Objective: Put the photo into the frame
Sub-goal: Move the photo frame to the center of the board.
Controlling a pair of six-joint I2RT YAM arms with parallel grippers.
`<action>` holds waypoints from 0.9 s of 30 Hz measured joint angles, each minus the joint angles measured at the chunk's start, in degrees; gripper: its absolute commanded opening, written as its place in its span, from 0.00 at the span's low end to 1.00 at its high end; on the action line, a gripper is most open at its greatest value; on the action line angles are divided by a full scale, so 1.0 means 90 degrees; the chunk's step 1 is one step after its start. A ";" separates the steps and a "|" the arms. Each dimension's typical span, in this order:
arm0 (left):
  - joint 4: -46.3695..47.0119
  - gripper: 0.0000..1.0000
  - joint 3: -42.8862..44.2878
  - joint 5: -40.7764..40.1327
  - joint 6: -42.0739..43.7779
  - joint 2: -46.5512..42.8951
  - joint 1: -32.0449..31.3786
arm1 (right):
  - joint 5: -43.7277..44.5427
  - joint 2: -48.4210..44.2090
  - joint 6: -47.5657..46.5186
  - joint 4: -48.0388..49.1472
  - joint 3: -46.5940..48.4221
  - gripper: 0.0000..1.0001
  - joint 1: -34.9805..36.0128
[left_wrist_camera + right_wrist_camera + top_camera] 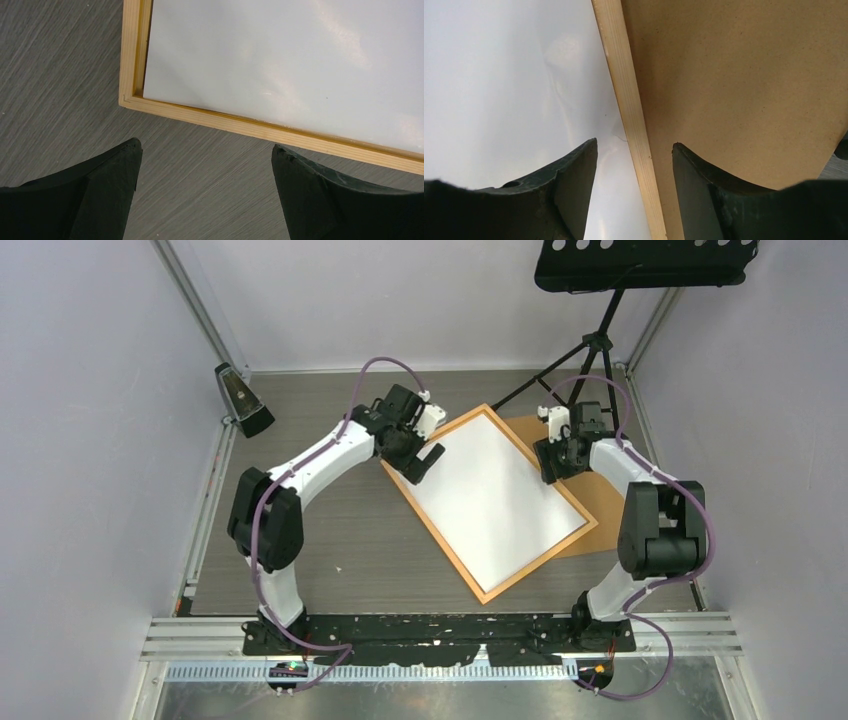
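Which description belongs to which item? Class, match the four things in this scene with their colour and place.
Things:
1. photo
2. frame
3. backing board
4. music stand

Descriptions:
A. black, standing at the far right
B. white side up, inside the wooden border
C. plain brown, partly beneath the frame
D. orange wood, lying flat around the white sheet

Pairs: 1-B; 2-D; 3-C; 4-A

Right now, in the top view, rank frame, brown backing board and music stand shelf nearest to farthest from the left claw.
1. frame: right beside the left claw.
2. brown backing board: past the frame, right side.
3. music stand shelf: far right corner, highest up.
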 measured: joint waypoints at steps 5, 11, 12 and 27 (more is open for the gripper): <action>-0.0005 1.00 -0.0148 -0.0041 0.0019 -0.0274 0.0022 | -0.0049 0.0321 -0.0044 -0.0066 0.0134 0.58 -0.0151; -0.0036 1.00 -0.0367 -0.0041 0.0027 -0.0532 0.0124 | -0.0109 0.0444 -0.0068 -0.0185 0.0148 0.46 -0.0221; -0.0039 1.00 -0.0384 -0.0039 0.0027 -0.0549 0.0148 | -0.0155 0.0454 -0.0063 -0.0214 0.0148 0.44 -0.0221; -0.0316 1.00 -0.1015 0.0085 0.0131 -0.0952 0.0663 | -0.1222 0.0170 0.1501 -0.0114 -0.0231 0.13 -0.0036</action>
